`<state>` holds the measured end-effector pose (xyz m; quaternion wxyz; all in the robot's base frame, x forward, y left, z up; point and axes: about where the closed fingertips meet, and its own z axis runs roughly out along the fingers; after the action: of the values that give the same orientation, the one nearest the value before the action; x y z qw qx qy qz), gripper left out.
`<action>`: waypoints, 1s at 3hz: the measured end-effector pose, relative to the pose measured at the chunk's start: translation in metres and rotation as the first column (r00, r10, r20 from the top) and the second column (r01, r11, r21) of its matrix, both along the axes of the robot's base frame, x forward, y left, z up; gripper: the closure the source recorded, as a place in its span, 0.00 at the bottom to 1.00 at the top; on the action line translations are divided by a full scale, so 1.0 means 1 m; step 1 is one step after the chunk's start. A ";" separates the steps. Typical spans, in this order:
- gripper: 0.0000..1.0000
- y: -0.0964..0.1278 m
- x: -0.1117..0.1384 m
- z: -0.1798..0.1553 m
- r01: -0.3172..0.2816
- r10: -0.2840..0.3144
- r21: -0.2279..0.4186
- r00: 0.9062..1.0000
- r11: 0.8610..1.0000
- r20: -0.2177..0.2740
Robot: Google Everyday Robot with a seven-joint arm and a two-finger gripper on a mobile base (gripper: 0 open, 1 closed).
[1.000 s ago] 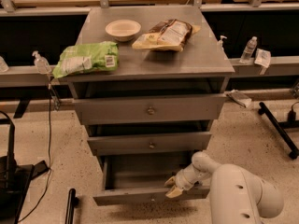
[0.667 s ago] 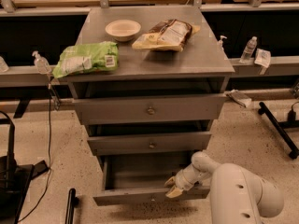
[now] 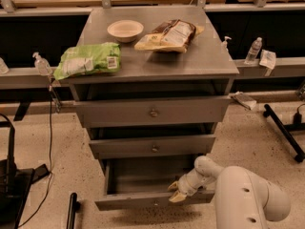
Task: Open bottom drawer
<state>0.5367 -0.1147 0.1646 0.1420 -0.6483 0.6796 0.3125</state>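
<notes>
While the gripper (image 3: 177,192) sits low at the foot of the cabinet, its jaws are right up against the top edge of the front panel of the bottom drawer (image 3: 138,200), a little right of centre. Whether they are spread or pinching that edge, I cannot tell. The pale yellow tips touch the panel, that much is plain.

And the bottom drawer stands pulled out, its narrow front well forward of the two above it, with the grey inside of the box showing behind the panel. Its knob is to be made out near the centre of the panel.

Moving out: the white arm (image 3: 248,194) comes in from the lower right, thick and rounded, narrowing toward the wrist. Above, the middle drawer (image 3: 152,146) and the top drawer (image 3: 152,111) each show a small round knob at centre.

Up on the cabinet top (image 3: 190,61), a green bag (image 3: 88,59) lies at the front left corner, a pale bowl (image 3: 125,30) sits behind it, and a brown-and-yellow snack bag (image 3: 170,35) lies just beside the bowl. Off to the right a water bottle (image 3: 253,50) stands on a ledge.
</notes>
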 end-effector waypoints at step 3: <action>0.36 0.003 0.002 0.000 0.010 -0.011 0.014 1.000 1.000 0.021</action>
<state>0.5388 -0.1113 0.1647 0.1556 -0.6470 0.6792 0.3096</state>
